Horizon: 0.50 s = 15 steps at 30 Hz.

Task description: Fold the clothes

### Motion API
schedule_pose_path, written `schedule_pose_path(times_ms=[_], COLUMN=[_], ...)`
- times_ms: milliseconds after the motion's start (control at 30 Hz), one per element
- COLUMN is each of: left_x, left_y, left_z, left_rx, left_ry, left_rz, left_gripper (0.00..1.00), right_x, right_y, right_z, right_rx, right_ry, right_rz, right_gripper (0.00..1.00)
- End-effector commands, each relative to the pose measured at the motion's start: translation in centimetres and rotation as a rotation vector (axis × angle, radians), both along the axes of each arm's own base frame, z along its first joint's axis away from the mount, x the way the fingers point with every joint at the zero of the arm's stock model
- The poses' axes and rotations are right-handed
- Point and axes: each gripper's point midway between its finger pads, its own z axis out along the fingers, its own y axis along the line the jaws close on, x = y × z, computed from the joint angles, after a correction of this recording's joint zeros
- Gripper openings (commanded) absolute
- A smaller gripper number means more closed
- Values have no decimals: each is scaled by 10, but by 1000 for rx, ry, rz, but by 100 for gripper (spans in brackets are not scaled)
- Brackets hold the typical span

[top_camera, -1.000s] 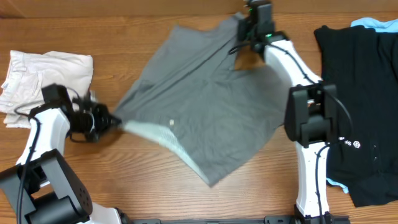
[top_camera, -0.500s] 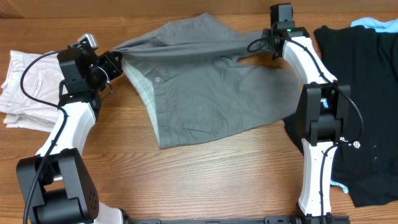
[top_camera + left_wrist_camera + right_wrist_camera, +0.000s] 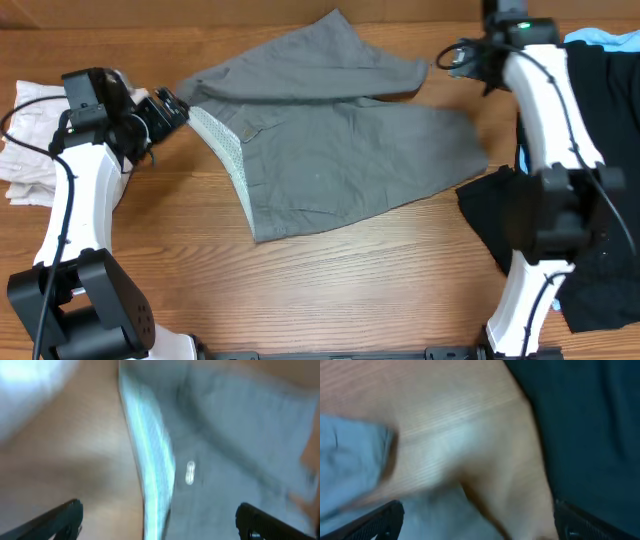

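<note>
Folding target: grey shorts (image 3: 330, 150), laid spread on the table (image 3: 350, 290) between both grippers.
Left gripper (image 3: 176, 106): fingers parted, nothing clasped, just beside the waistband corner.
Right gripper (image 3: 455, 60): fingers parted, nothing clasped, near the upper hem.

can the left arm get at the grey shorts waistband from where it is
Probably yes: the left gripper sits open right beside the waistband of the grey shorts, with nothing lying between them.

We see white shells and black joints on the left arm (image 3: 75, 200) and right arm (image 3: 545, 100), thin black cables (image 3: 452, 52), a green light (image 3: 520, 24) upper right, and a black-fingered left gripper (image 3: 159, 517).
</note>
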Motion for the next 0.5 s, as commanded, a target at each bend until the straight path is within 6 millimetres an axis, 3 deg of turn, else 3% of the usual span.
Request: schedule_pose_path(times_ms=[0, 133, 367, 400, 467], left_x=[-40, -86, -137, -138, -135], left_y=[-45, -78, -130, -136, -151], left_z=[-6, -30, -74, -78, -84], left_rx=[-112, -148, -157, -160, -172], left_ry=[154, 342, 495, 490, 445], left_rz=[-120, -193, -317, -328, -375], left_gripper=[100, 100, 96, 94, 75], right_x=[-40, -81, -110, -112, -116], right_y=[0, 0, 21, 22, 22], right_z=[-1, -17, -39, -41, -47], right_rx=[156, 240, 354, 362, 363], right_ry=[128, 300, 434, 441, 458], right_rz=[-40, -73, -41, -41, -44], right_gripper=[100, 100, 100, 100, 99])
